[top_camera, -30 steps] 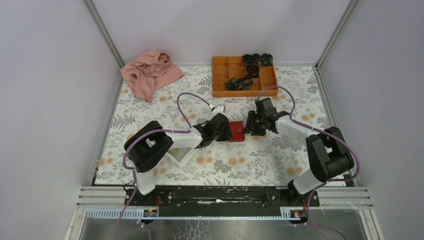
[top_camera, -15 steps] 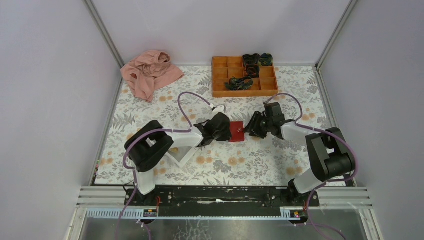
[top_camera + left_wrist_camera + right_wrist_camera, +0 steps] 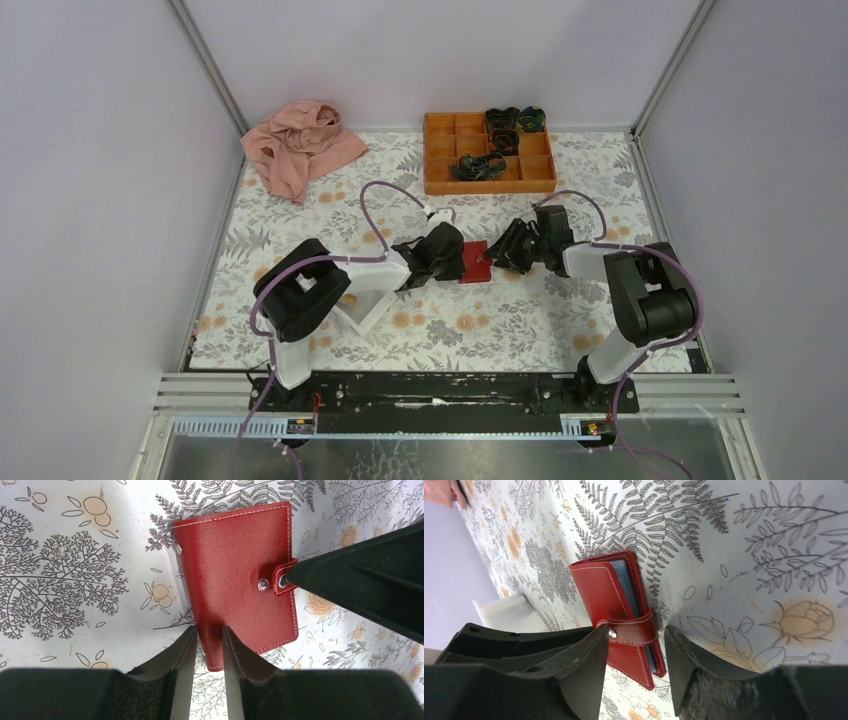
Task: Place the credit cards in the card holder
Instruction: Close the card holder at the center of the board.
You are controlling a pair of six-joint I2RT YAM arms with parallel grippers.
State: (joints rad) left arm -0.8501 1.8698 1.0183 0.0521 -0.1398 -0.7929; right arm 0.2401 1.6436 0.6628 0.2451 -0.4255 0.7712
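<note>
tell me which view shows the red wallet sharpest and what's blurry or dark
left wrist: card holder sharp, grain and stitching clear, left fingers dark and soft; right wrist: snap tab crisp, right fingers plain black; top external: even light, faint shadows, it looks tiny.

The top external camera looks down from above and behind the arm bases over the whole floral tabletop (image 3: 520,320). The left wrist camera looks down, close, past the left fingers (image 3: 182,680) onto the card holder (image 3: 235,570) just beyond them. The right wrist camera, low and rolled sideways, sights between the right fingers (image 3: 584,670) at the same card holder's tab edge.
</note>
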